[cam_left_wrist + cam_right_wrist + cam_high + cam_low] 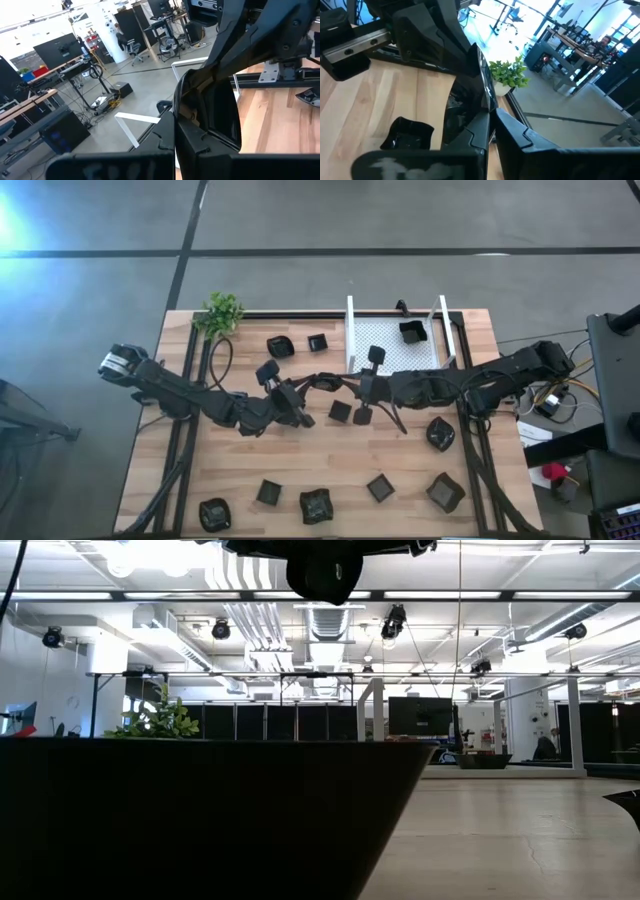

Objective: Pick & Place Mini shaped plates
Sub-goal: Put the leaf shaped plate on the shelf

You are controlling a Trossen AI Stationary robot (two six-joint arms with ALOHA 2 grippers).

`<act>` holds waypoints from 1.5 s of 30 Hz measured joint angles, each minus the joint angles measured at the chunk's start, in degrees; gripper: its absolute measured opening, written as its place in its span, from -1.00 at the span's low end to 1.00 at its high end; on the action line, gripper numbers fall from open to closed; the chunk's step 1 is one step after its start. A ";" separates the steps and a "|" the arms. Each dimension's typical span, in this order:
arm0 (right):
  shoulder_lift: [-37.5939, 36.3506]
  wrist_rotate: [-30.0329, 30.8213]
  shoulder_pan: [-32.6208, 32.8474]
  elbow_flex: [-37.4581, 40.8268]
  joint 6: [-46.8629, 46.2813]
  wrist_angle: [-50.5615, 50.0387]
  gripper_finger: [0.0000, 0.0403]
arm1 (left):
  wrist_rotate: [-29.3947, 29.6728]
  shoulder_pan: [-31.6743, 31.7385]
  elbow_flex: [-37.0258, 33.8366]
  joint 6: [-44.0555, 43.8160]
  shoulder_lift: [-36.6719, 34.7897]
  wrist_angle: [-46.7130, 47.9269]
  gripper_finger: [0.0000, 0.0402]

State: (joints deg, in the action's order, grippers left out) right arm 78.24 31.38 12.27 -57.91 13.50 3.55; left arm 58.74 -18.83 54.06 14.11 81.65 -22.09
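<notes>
A: High view: both arms meet mid-bench, a handover by the look of it. The left end effector and right end effector sit almost nose to nose, with loose plates all round and one plate in the white tray at one o'clock.

B: Low view?

A: Blocked at lower left by something dark.

B: Left wrist view?

A: Its fingers are clamped on a held plate, edge-on.

B: Right wrist view?

A: Narrow, pinching that same plate's rim. I'd confirm its grip before the left lets go. No readable writing.

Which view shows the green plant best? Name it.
Right wrist view: the green plant appears close, leaves distinct. High view shows it small; low view only leaves above a dark shape; left wrist, nothing.
</notes>
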 joint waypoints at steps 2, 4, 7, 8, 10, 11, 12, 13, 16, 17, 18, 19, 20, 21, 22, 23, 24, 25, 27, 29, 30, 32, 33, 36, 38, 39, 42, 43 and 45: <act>0.00 0.16 0.00 0.00 0.00 0.02 -0.91 | -0.12 0.00 0.00 0.00 -0.02 -0.02 -1.00; 0.00 0.49 0.00 0.00 0.02 0.02 -0.91 | -0.26 0.00 0.00 -0.02 -0.02 -0.06 -0.98; 0.03 0.06 0.00 0.00 0.05 0.22 -0.91 | -1.53 0.00 0.00 -0.04 -0.02 -0.43 -0.88; 0.04 -0.08 0.02 0.00 0.09 0.22 -0.91 | -1.56 0.00 0.00 -0.03 -0.02 -0.41 -0.83; 0.07 -0.09 0.04 0.00 0.20 0.22 -0.91 | -1.48 0.00 0.00 -0.04 -0.02 -0.39 -0.73; 0.07 -0.09 0.04 0.00 0.20 0.24 -0.91 | -1.44 0.00 0.00 -0.13 -0.02 -0.42 -0.68; 0.07 -0.09 0.04 0.00 0.20 0.24 -0.92 | -1.35 0.00 0.00 -0.30 -0.02 -0.41 -0.64; 0.07 -0.07 0.04 0.00 0.16 0.22 -0.92 | -1.25 0.01 0.00 -0.50 -0.02 -0.39 -0.60; 0.07 -0.02 0.04 0.00 0.04 0.19 -0.92 | -1.13 -0.04 0.00 -0.52 -0.02 -0.37 -0.51; 0.07 0.10 0.07 0.00 0.04 0.19 -0.92 | -1.10 -0.08 0.00 -0.54 -0.02 -0.36 -0.49; 0.07 0.45 0.09 0.00 0.04 0.19 -0.92 | -1.03 -0.12 0.00 -0.55 -0.02 -0.35 -0.47; 0.07 0.94 0.11 0.00 0.04 0.15 -0.92 | -0.97 -0.14 0.00 -0.58 -0.02 -0.34 -0.46; 0.07 1.56 0.11 0.00 0.04 0.10 -0.92 | -0.90 -0.21 0.00 -0.68 -0.02 -0.33 -0.45; 0.07 1.93 0.11 0.00 0.02 0.10 -0.92 | -0.78 -0.35 0.00 -0.78 -0.02 -0.33 -0.45; 0.07 2.27 0.11 0.00 0.02 0.11 -0.92 | -0.76 -0.50 0.00 -0.96 -0.02 -0.33 -0.44; 0.07 2.85 0.11 0.00 0.02 0.10 -0.92 | -0.72 -0.73 0.00 -0.96 -0.04 -0.26 -0.44; 0.07 3.15 0.11 0.00 0.02 0.08 -0.92 | -0.67 -1.01 0.00 -0.96 -0.04 -0.20 -0.44; 0.07 3.31 0.11 0.00 0.02 0.08 -0.92 | -0.61 -1.31 0.00 -0.96 -0.05 -0.19 -0.44; 0.07 4.22 0.11 0.00 0.02 0.08 -0.92 | 0.21 -1.90 0.00 -0.96 -0.15 -0.11 -0.44; 0.07 5.46 0.11 0.00 0.02 0.00 -0.92 | 1.41 -2.58 0.00 -0.90 -0.20 -0.11 -0.44; 0.04 6.13 0.11 0.00 0.02 -0.04 -0.92 | 2.31 -2.92 0.00 -0.67 -0.22 -0.09 -0.44; -0.15 6.29 0.09 0.00 -0.10 -0.13 -0.92 | 4.45 -3.61 0.00 -0.35 -0.22 -0.02 -0.44; -0.33 6.34 0.09 0.00 -0.31 -0.15 -0.92 | 5.60 -3.93 0.00 -0.17 -0.22 -0.04 -0.44; -1.28 6.35 0.09 0.00 -1.29 -0.33 -0.92 | 8.11 -4.87 0.00 0.88 -0.26 -0.10 -0.44; -2.12 6.63 0.09 0.00 -2.15 -0.60 -0.92 | 9.17 -5.49 0.00 0.98 -0.25 -0.09 -0.44; -2.58 7.14 0.09 0.00 -2.81 -0.58 -0.92 | 9.41 -5.77 0.00 0.97 -0.27 -0.16 -0.44; -4.54 10.17 0.09 0.00 -4.55 -2.17 -0.92 | 9.97 -6.60 0.00 1.07 -0.37 -0.29 -0.44; -5.35 11.66 -0.02 0.00 -5.41 -3.09 -0.92 | 9.99 -6.95 0.02 1.09 -0.44 -0.26 -0.44; -6.75 14.59 -0.53 0.00 -7.91 -5.57 -0.92 | 9.97 -7.39 0.02 1.11 -0.51 -0.21 -0.44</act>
State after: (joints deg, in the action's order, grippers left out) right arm 71.49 45.97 11.74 -57.91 5.59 -2.02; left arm 68.71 -26.22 54.08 15.22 81.13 -22.30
